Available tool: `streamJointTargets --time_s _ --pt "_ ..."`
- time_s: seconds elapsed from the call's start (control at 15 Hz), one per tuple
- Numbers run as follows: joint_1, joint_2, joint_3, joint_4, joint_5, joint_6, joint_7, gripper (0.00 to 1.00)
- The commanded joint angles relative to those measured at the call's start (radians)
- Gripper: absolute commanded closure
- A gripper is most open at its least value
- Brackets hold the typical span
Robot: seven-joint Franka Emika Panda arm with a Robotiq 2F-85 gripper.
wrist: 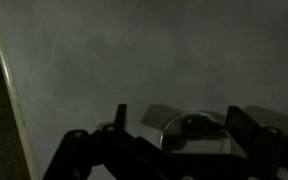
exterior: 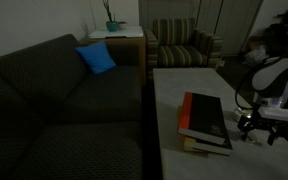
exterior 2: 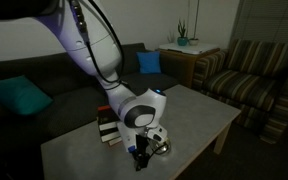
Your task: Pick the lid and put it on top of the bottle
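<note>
Dimly, fingers [wrist: 246,128] spread w/ round glass item [wrist: 196,135] between, on table [wrist: 134,60]; books [exterior: 206,120] nearby.

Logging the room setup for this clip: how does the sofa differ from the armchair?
The sofa is dark; the armchair is lighter with stripes. The sofa is long; the armchair seats one. The sofa holds a blue cushion; the armchair shows none. Both are upholstered seats near the table.
</note>
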Motion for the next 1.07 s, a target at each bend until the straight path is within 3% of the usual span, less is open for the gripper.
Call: streamJointTargets --time_s 0.0,0.13,0.53,0.73,1.0 --pt "0.007 0.000 -0.008 0.004 0.014 -0.003 -0.007 0.00" --pt "0.010 0.000 -0.007 0.004 0.014 -0.003 -0.007 0.00" --pt "-0.017 0.001 0.028 -0.009 0.057 0.172 -0.010 0.00" --pt "-0.021 0.001 0.043 -0.004 0.071 0.157 -0.019 0.00" --pt "0.007 0.001 0.014 -0.002 0.079 0.130 0.039 0.00"
